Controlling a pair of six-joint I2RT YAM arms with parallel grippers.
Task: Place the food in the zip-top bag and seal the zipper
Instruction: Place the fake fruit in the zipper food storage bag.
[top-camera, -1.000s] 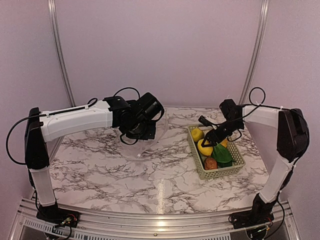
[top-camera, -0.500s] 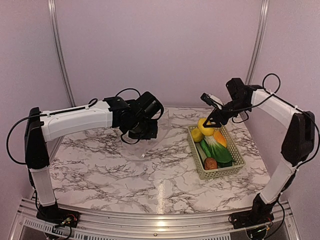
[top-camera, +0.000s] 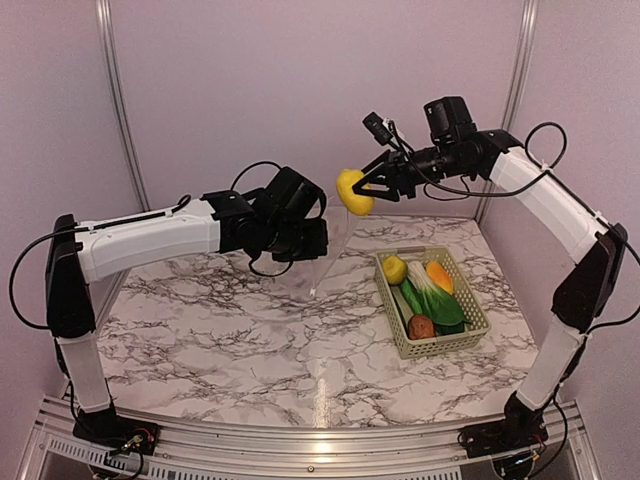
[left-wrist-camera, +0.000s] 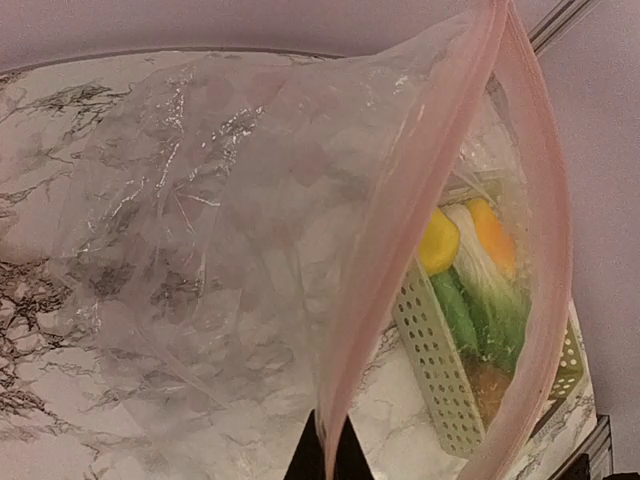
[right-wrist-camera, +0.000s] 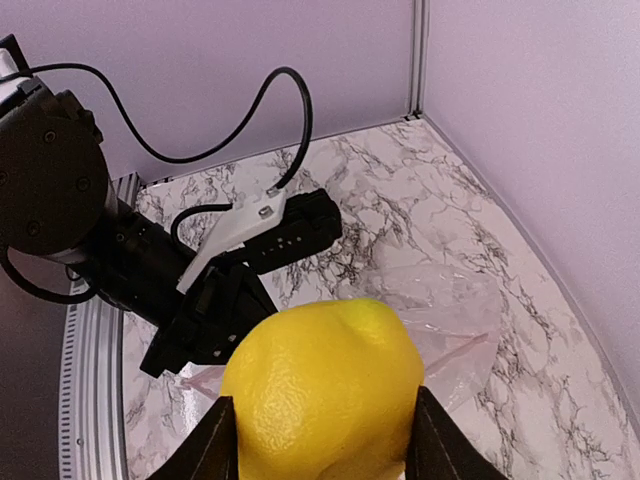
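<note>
"Where is the lemon (top-camera: 354, 193)?"

"Up in the air. The right claw (top-camera: 366, 186) grasps it by both sides, close to the top edge of the bag (top-camera: 326, 256)."

"Who has the bag?"

"The left claw (left-wrist-camera: 325, 457) is clenched on its pink zip strip (left-wrist-camera: 402, 215). The bag hangs over the tabletop (top-camera: 220, 320) with its mouth gaping."

"And the rest?"

"In the green basket (top-camera: 441, 346): a yellow fruit (top-camera: 394, 268), an orange piece (top-camera: 438, 276), a leafy vegetable (top-camera: 431, 298) and a brown lump (top-camera: 421, 327)."
</note>
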